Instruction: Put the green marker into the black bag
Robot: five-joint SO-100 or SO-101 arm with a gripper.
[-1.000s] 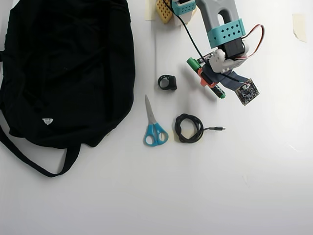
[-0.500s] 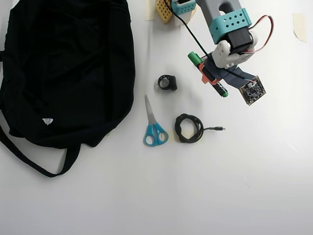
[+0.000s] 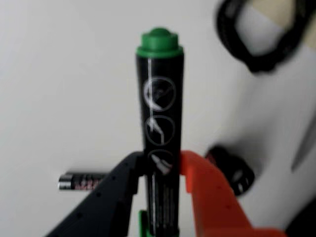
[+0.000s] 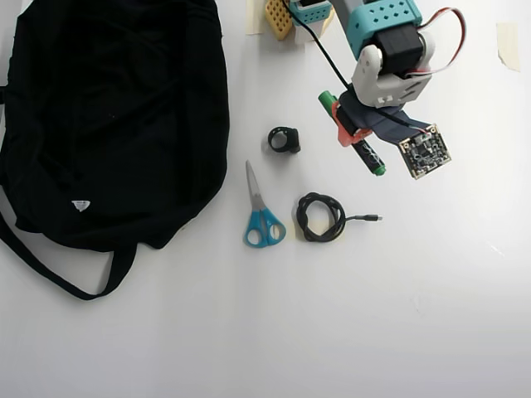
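White desk (image 4: 431,298) holding a bag and small things, evenly lit, tape scraps (image 4: 508,43) sticking near far edge. Jaws (image 3: 163,170) clamping green marker (image 3: 159,128) at mid-barrel, black finger one side, orange other. Marker hanging over desk right of black bag (image 4: 108,124), apart from it. Scissors (image 4: 262,217), coiled cable (image 4: 322,217), small black ring (image 4: 284,139) lying between. Battery (image 3: 81,181) lying on desk in wrist view.

The arm (image 4: 377,25) is grey with teal perforated bands, a black servo and white wrist shell. The hand (image 3: 162,170) has one black finger and one orange. Red-white wires loop beside it; a bare camera board (image 4: 424,152) hangs off it.
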